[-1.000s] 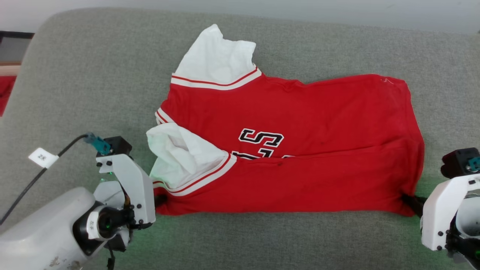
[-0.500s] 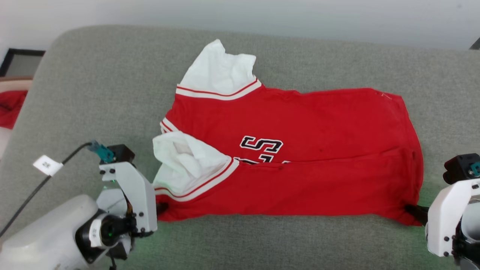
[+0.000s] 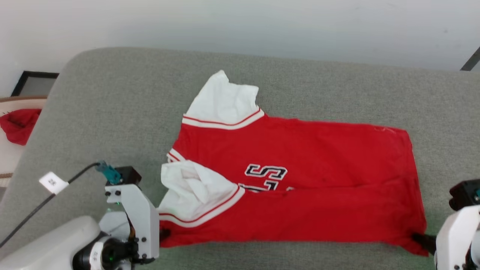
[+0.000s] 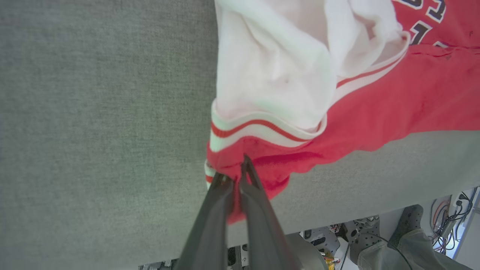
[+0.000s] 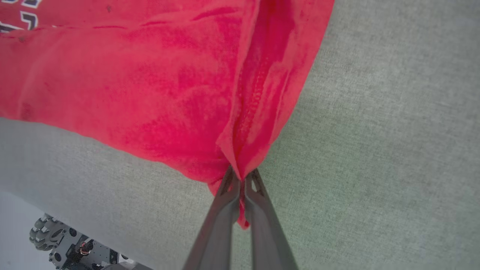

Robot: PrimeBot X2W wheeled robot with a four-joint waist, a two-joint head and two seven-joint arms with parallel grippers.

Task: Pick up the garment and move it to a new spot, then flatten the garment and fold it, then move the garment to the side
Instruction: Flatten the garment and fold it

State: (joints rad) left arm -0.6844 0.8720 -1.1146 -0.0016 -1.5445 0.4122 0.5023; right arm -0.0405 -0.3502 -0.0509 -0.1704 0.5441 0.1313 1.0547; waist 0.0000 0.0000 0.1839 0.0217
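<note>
Well, garment: it lies spread across the grey counter, long side running left to right. Its near edge is folded up over the body and hides the lower part of the dark lettering.
Sleeves: both are at my left end. The far sleeve lies fairly flat, and the near sleeve is bunched on top of the fold.
Left hand: its fingers are pressed together, pinching the red near-left corner just below the striped trim.
Right hand: it is pressed together on the near-right corner, right at the stitched hem, with a bit of cloth poking out between the fingers.
Handling: I judge it light, thin and completely limp. It should sag between my two grips and follow whichever hand leads. It isn't fragile, but it will probably drag and wrinkle on the fabric counter.
Where to hold: corners, hems and seams, where the doubled cloth gives the fingers more to bite. I want every layer of the fold inside each pinch.
Risk: the loose near sleeve may flop out, so I would keep both hands level and the span taut.
</note>
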